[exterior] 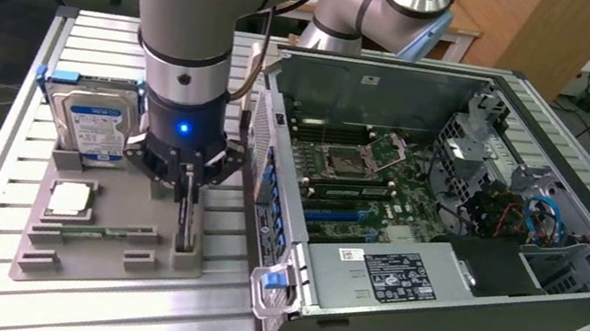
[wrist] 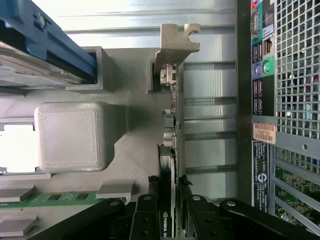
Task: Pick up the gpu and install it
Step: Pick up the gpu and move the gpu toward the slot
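Note:
The gpu [exterior: 187, 221] stands on edge in a slot of the grey holder tray [exterior: 71, 261], at the tray's side nearest the computer case. My gripper [exterior: 189, 188] reaches straight down onto it from above. In the wrist view the gpu [wrist: 172, 125] appears edge-on, a thin black card with its silver end bracket [wrist: 176, 44] at the far end. The black fingers [wrist: 145, 217] press against both faces of the card, so my gripper [wrist: 168, 212] is shut on it. The card's lower edge still sits in the tray slot.
On the tray also rest a silver hard drive [exterior: 95, 126] in a blue frame, a CPU [exterior: 71, 197] and a RAM stick [exterior: 95, 232]. The open computer case [exterior: 563, 295] lies at the exterior view's right, its motherboard [exterior: 360, 177] exposed. Its rear panel [wrist: 290, 75] is close beside the gpu.

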You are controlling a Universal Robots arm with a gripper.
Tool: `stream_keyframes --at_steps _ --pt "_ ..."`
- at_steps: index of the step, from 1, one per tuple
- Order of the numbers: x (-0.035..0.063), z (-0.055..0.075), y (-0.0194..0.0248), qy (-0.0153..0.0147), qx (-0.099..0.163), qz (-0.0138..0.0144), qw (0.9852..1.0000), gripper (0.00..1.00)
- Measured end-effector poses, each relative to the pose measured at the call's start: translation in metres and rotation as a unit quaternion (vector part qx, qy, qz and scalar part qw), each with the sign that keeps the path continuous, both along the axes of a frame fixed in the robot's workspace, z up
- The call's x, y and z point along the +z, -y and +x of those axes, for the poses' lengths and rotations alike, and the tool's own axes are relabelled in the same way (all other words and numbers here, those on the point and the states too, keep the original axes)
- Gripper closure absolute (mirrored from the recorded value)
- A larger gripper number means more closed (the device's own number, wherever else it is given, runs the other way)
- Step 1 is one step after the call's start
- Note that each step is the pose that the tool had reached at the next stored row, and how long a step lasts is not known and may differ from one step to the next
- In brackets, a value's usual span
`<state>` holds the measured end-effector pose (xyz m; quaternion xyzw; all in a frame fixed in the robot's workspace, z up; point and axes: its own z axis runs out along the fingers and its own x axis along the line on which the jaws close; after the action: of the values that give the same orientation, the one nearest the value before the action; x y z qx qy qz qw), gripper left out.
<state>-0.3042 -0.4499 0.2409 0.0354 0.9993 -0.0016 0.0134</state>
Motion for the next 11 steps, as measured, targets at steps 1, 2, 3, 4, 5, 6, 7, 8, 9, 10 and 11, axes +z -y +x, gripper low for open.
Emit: stream_keyframes --at_steps 1,2,3,4,5,6,7,8,9,10,11 --pt "0.0021 0.0 0.0 0.0 0.0 0.0 1.0 0.74" --pt "0.0042 0.0 0.0 0.0 0.0 0.0 1.0 0.74" --pt "0.0065 0.0 0.0 0.0 0.0 0.0 1.0 0.74" --pt "0.0089 0.0 0.0 0.0 0.0 0.0 1.0 0.74" --pt "0.0112 0.0 0.0 -0.0001 0.0 0.0 1.0 0.74" --pt "0.0142 0.0 0.0 0.0 0.0 0.0 1.0 0.74" --pt "0.0176 0.0 0.0 0.0 0.0 0.0 1.0 0.74" --pt "0.0213 0.0 0.0 -0.0001 0.0 0.0 1.0 0.74" --pt "0.0251 0.0 0.0 0.0 0.0 0.0 1.0 0.74" --pt "0.0286 0.0 0.0 0.0 0.0 0.0 1.0 0.74" --pt "0.0317 0.0 0.0 0.0 0.0 0.0 1.0 0.74"
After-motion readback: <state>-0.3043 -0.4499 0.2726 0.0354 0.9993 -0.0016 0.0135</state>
